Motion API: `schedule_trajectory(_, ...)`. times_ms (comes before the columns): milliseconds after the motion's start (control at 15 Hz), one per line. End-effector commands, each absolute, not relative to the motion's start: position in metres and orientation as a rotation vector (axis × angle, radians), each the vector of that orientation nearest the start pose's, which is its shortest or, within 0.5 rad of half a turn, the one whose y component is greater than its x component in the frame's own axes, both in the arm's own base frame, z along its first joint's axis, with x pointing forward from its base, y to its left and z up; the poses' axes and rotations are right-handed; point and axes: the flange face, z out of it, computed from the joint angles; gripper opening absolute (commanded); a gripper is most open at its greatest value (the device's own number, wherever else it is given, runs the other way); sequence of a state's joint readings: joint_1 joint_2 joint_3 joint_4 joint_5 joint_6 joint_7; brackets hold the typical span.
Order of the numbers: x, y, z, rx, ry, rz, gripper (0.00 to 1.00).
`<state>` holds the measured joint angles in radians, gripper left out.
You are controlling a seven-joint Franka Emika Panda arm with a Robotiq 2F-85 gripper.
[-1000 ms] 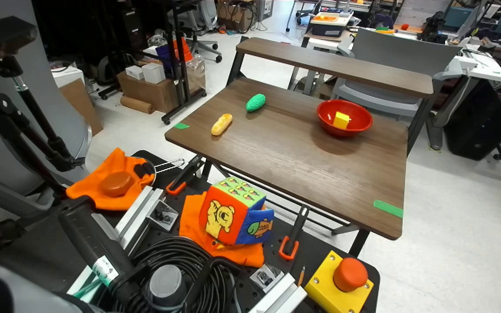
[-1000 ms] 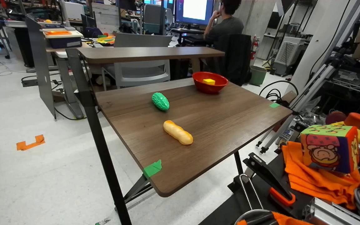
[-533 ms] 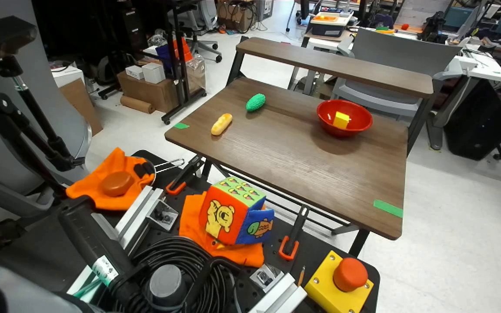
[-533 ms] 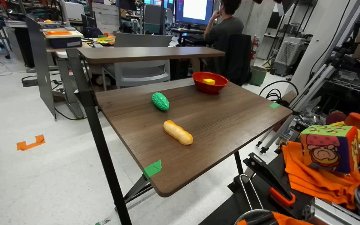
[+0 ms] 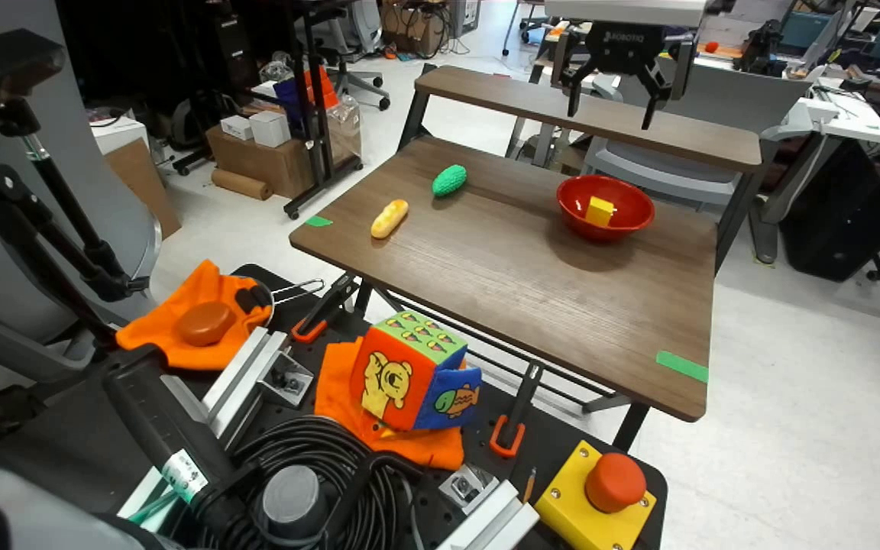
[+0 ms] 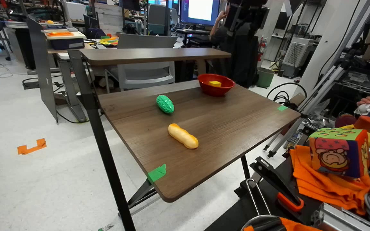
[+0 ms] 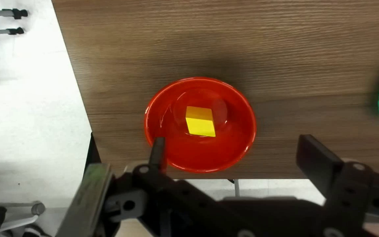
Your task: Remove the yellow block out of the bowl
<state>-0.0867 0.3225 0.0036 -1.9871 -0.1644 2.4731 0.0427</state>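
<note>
In an exterior view, there it was: your Robotiq gripper (image 5: 610, 112) had dropped in from above, where a second earlier there was no sign of it. Its two fingers (image 5: 574, 99) stood apart, nothing between them. Below sat the red bowl (image 5: 629, 205), just the one, and inside it one yellow block (image 5: 600, 211), both unmoved. So your approach was on, I judged, with the lift-out not yet begun.

In an exterior view the gripper was a dark shape on a dark background, no telling its fingers there. Below it, well apart, were that same bowl and block; farther off to its side on the table (image 6: 230, 118) lay one bread-shaped toy (image 6: 183, 136) and one green bumpy toy (image 6: 165, 104), plus two strips of green tape (image 6: 156, 173).

In the wrist view your fingers showed again, spread wide. The block lay ahead of them, nearer the finger that overlapped the bowl; the green toy poked in beyond the opposite finger. You probably needed to centre over the block before going down.
</note>
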Motion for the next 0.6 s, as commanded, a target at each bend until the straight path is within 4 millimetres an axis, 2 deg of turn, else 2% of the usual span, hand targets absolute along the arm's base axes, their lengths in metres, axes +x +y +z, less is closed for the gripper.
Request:
schedule_trajectory(0,0.673,-0.071,0.285,-3.244,0.045,-0.135,1.00)
schedule_trajectory(333,0.713,-0.098,0.238,-3.249,0.154,0.028,1.00)
schedule_trajectory(533,0.727,-0.103,0.213,-3.267,0.187,0.116,1.00)
